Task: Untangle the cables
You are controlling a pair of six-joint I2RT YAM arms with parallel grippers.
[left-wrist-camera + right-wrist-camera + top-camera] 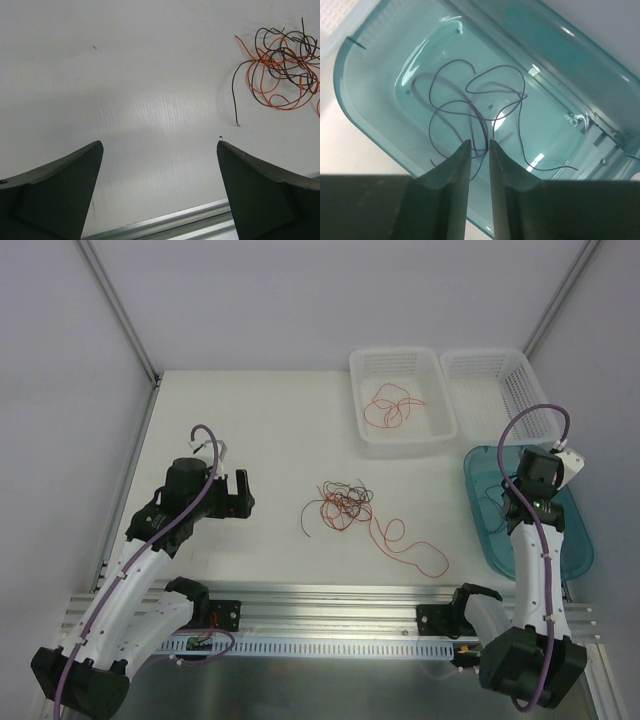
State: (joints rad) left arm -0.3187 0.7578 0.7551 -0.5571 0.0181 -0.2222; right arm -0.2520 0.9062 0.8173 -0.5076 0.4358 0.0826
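One dark cable [470,105] lay in the blue tray [350,115], just under the right fingers [466,152], which were parted only a crack and gripped nothing. The left fingers [250,170] were spread wide, holding nothing. The tangled cables [342,505] sat mid-worktop [250,420]. It seemed best to lift straight up, so no loop snags.

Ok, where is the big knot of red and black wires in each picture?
Top external: the wire knot sits near the centre of the picture.
Left wrist: it is in the upper right corner, beyond the wide-apart left fingers.
Right wrist: not in it; only one dark wire in the teal tray.
Shared landmark: the loose dark tail on the knot's left side.
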